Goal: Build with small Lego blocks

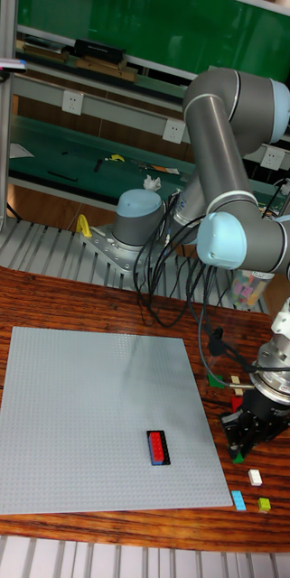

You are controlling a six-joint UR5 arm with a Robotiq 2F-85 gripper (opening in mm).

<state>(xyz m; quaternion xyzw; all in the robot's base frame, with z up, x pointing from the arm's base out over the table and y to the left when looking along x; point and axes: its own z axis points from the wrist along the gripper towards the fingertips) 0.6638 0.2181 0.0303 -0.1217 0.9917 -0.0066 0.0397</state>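
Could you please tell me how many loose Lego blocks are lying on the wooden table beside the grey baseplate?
At least 6: a white block, a blue block, a yellow-green block, a green block, a red block and a cream block, all right of the baseplate. The gripper may hide more.

Baseplate (90, 406) mostly bare; only obstacle: red block stack (159, 447) nr front-right.

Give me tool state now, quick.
tool: down at the table right of the baseplate; shut, tips at a green brick; whether it is held cannot be told.
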